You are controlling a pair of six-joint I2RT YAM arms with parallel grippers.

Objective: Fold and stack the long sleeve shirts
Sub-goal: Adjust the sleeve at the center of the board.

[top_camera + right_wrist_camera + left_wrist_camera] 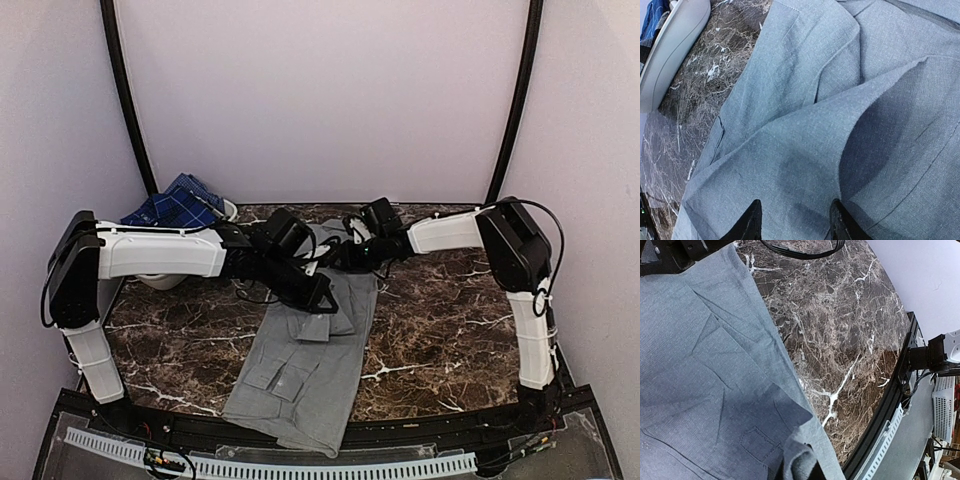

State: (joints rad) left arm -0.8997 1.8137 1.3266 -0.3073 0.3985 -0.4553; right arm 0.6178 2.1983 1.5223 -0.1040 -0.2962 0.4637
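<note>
Right now the grey shirt [310, 350] lies lengthwise down the middle of the table [450, 320], from far edge to near edge, its near end lapping over the edge. L gripper [318, 292] is closed tight, pinching a fold of grey cloth mid-shirt. R gripper [796, 222] is abt half open at the shirt's far end, w/ nothing clamped btwn the fingers. Plaid shirt [175, 205] sits in the white basket [160, 282] at the far-left corner.

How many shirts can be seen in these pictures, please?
2. The grey shirt lies spread on the marble table, in the middle. The blue plaid shirt sits in the white basket at the far left. The basket may hide more.
</note>
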